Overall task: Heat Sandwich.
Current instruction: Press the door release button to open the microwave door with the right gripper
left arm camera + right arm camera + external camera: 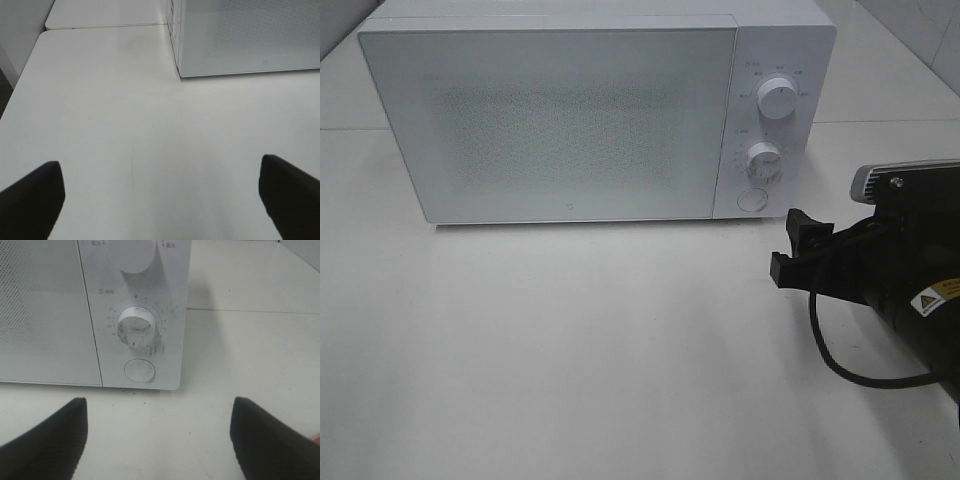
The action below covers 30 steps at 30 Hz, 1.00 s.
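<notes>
The white microwave (560,120) stands at the back of the table with its door shut. The sandwich is out of view, and only the edge of its pink plate shows, at the right edge of the right wrist view. My right gripper (788,245) is open and empty, low over the table in front of the microwave's control panel. In the right wrist view the gripper (160,440) faces the timer knob (136,326) and the round door button (139,371). My left gripper (160,200) is open and empty over bare table, to the left of the microwave's corner (250,35). It does not show in the exterior view.
The control panel has an upper knob (778,98), a lower timer knob (764,160) and a round button (752,199). A black cable (850,372) loops from the right arm onto the white table (570,350). The table's left edge (20,85) is near the left gripper.
</notes>
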### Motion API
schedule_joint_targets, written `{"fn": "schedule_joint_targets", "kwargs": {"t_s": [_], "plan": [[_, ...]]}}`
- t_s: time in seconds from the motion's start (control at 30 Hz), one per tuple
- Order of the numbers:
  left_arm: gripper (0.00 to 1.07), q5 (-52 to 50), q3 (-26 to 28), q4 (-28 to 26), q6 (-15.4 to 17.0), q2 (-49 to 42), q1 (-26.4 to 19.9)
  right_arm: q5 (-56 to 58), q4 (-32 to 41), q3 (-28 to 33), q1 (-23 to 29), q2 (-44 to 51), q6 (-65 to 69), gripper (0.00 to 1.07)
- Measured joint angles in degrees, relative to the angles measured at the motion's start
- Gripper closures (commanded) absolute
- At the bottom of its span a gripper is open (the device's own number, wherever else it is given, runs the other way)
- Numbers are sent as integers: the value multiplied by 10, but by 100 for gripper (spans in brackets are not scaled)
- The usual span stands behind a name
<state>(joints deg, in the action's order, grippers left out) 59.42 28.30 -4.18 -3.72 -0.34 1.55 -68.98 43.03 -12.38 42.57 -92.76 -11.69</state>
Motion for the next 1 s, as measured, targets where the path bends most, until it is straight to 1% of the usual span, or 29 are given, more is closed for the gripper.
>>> {"fn": "schedule_joint_targets", "kwargs": {"t_s": [0.2,0.33,0.37,0.4,0.47,0.5,0.53,0.57,0.63,0.67,0.7,0.83,0.87,0.9,0.97,1.0], "plan": [[5,0,0,0,0,0,0,-2,1,0,1,0,13,31],[5,0,0,0,0,0,0,-2,1,0,1,0,99,31],[5,0,0,0,0,0,0,-2,1,0,1,0,99,31],[5,0,0,0,0,0,0,-2,1,0,1,0,156,31],[5,0,0,0,0,0,0,-2,1,0,1,0,228,31],[5,0,0,0,0,0,0,-2,1,0,1,0,305,31],[5,0,0,0,0,0,0,-2,1,0,1,0,305,31],[5,0,0,0,0,0,0,-2,-1,0,1,0,337,31],[5,0,0,0,0,0,0,4,-1,0,1,0,416,31],[5,0,0,0,0,0,0,15,-1,0,1,0,485,31],[5,0,0,0,0,0,0,15,-1,0,1,0,485,31],[5,0,0,0,0,0,0,29,-1,0,1,0,661,31],[5,0,0,0,0,0,0,29,-1,0,1,0,661,31],[5,0,0,0,0,0,0,32,-1,0,1,0,688,31],[5,0,0,0,0,0,0,37,-1,0,1,0,770,33],[5,0,0,0,0,0,0,37,-1,0,1,0,770,33]]}}
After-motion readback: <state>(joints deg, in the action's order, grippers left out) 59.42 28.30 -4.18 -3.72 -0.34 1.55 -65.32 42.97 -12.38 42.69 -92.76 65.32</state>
